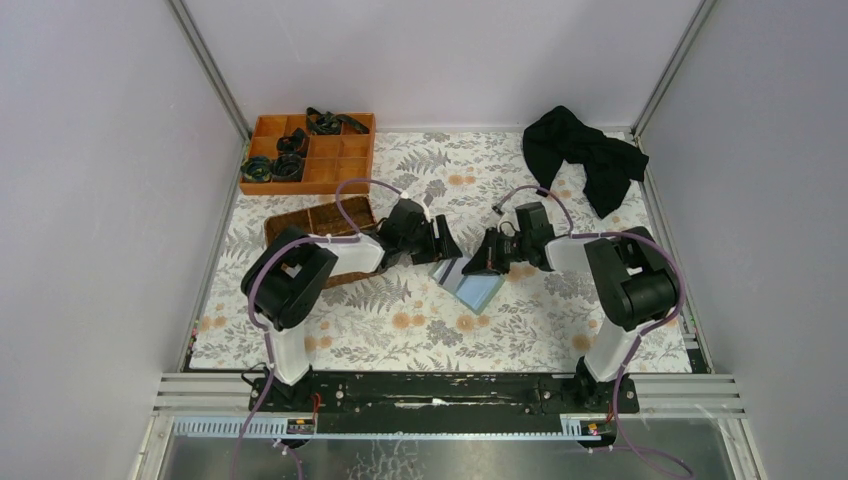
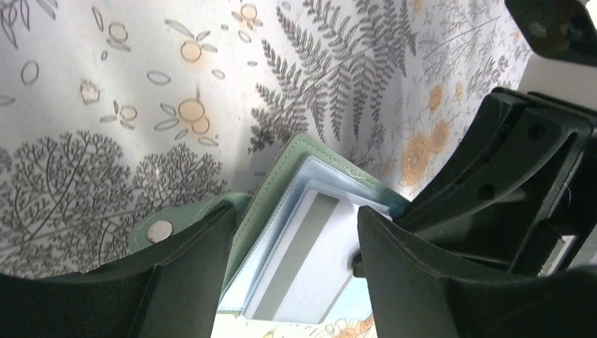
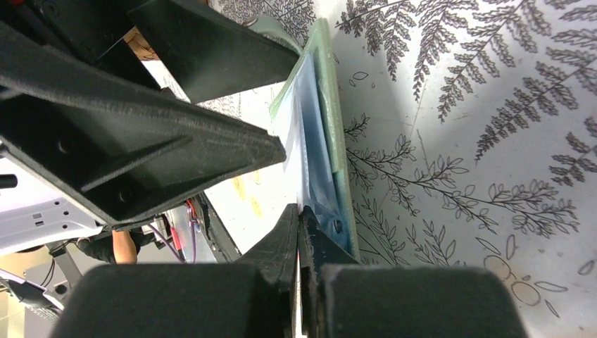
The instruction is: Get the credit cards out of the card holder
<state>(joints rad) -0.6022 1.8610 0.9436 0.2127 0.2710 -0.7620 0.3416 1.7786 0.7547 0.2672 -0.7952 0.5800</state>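
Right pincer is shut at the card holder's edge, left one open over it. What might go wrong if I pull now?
The right pincer may be pinching the blue sleeve, not a card; its wrist view cannot tell, so the whole card holder might drag along.
The left pincer straddles the holder open, gripping nothing, so nothing anchors it.
Both pincers sit close; a pull could knock them together.
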